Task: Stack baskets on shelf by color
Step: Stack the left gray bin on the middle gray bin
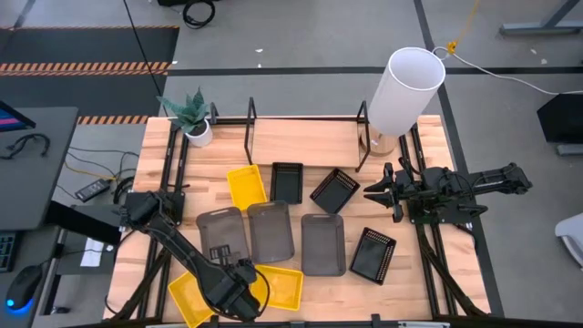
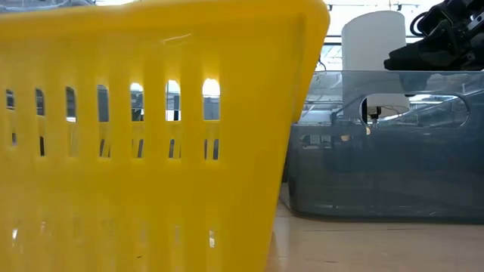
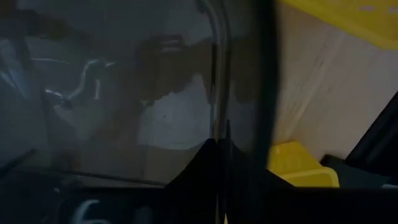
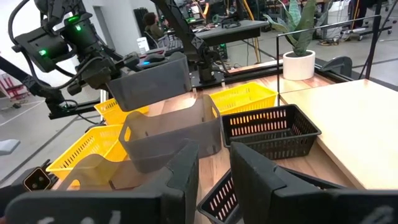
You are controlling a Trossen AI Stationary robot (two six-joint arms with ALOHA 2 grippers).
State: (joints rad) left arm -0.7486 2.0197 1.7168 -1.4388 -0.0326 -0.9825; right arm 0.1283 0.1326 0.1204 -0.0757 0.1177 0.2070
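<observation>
Left pincer (image 4: pixel 107 74) is clamped tight on the rim of a see-through grey basket (image 4: pixel 152 84), holding it tilted up off the tabletop (image 1: pixel 301 146) at the near left. That arm reaches in from the left edge, and its wrist view is basically just looking through the grey plastic. Right under and beside the arm are two yellow baskets, one (image 1: pixel 189 296) at the near left corner and one (image 1: pixel 282 287) just to the right of it, the second so close to the low camera that it fills most of that view. A third yellow basket (image 1: pixel 246 185) sits farther back, near the middle-left. Moving right, two more grey baskets (image 1: pixel 271 232) (image 1: pixel 323 244) lie side by side mid-table, flat on the wood. Behind them are two black slotted baskets, one (image 1: pixel 286 182) straight and one (image 1: pixel 334 189) turned at an angle, and a third black one (image 1: pixel 373 255) lies near the front right. The shelf (image 1: pixel 250 128), a light wooden board with thin black end frames, runs along the far edge of the tabletop behind all the baskets, with a potted plant (image 1: pixel 193 117) at its left end and a tall white cylinder (image 1: pixel 405 91) at its right end. Right pincer (image 1: pixel 383 193) hangs over the right side with its fingers (image 4: pixel 186 168) a narrow gap apart, nothing between them, pointing at the black baskets.
</observation>
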